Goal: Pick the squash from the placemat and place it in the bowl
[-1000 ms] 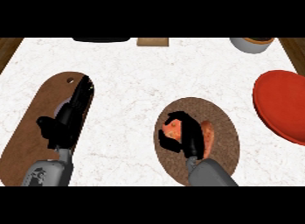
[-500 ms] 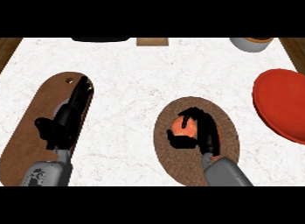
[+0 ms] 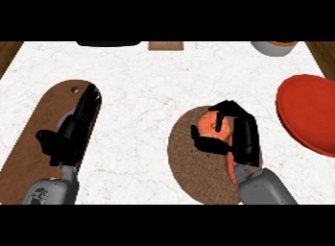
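Observation:
An orange squash [image 3: 214, 126] is held just above the brown oval placemat [image 3: 191, 163] at the lower middle. My right hand [image 3: 239, 134] is curled round the squash, fingers over its top and thumb on its left side, hiding much of it. The red bowl [image 3: 315, 115] sits at the right edge, apart from the hand. My left hand [image 3: 69, 137] rests open, fingers straight, over the brown wooden cutting board [image 3: 35, 144] at the left.
Along the back edge stand a dark object [image 3: 110, 43], a small wooden block [image 3: 165, 45] and a grey cup [image 3: 275, 47]. White marble counter [image 3: 149, 81] lies between board, placemat and bowl.
My right hand has shifted to the right and up with the squash and its fingers have closed round it. The left hand has not moved.

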Available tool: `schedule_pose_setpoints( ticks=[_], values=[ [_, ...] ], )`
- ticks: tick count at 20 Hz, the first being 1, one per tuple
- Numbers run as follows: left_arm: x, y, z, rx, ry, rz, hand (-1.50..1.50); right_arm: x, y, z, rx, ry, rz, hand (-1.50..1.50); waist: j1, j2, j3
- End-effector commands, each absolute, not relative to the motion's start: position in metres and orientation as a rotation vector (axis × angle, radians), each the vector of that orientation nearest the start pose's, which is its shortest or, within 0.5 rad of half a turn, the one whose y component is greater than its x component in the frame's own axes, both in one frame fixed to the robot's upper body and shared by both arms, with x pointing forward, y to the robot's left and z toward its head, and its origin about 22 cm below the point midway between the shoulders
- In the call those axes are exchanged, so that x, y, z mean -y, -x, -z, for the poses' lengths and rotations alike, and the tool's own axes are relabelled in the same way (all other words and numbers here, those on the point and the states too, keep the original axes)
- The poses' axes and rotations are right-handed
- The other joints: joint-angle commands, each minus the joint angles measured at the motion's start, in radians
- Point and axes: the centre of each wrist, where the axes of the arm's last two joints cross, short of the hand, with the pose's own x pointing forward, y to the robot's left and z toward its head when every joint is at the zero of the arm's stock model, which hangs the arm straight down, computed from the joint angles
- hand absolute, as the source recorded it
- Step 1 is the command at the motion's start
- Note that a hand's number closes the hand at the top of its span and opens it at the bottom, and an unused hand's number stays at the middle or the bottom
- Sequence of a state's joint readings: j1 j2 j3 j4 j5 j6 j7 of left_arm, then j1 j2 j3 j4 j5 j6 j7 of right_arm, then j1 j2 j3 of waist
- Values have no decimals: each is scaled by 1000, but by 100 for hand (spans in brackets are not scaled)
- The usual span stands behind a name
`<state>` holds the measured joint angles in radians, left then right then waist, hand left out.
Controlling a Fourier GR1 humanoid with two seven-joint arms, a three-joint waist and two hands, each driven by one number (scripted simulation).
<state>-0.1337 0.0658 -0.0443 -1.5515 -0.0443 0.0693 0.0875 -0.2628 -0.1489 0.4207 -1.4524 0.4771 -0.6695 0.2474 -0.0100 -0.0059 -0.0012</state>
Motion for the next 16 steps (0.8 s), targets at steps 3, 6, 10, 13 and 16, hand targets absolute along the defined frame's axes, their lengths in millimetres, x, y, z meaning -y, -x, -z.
schedule_pose_setpoints(
  ticks=[3, 6, 10, 13, 16],
  values=[
    [-212, -279, -35, 1582, -81, 95, 0, 146, -264, -88, 1809, 845, -236, 150, -11, -3, -1],
    [-218, -272, -35, 1586, -72, 93, 0, 131, -264, -124, 1760, 930, -208, 150, -2, -3, -1],
    [-218, -268, -28, 1595, -88, 96, 0, 148, -272, -174, 1667, 1035, -227, 150, 5, 1, 0],
    [-225, -272, -35, 1599, -78, 120, 0, 151, -276, -198, 1653, 1029, -207, 150, 10, 4, 1],
    [-216, -276, -36, 1602, -54, 112, 0, 173, -295, -220, 1635, 1059, -142, 150, 12, 6, 1]
  ],
)
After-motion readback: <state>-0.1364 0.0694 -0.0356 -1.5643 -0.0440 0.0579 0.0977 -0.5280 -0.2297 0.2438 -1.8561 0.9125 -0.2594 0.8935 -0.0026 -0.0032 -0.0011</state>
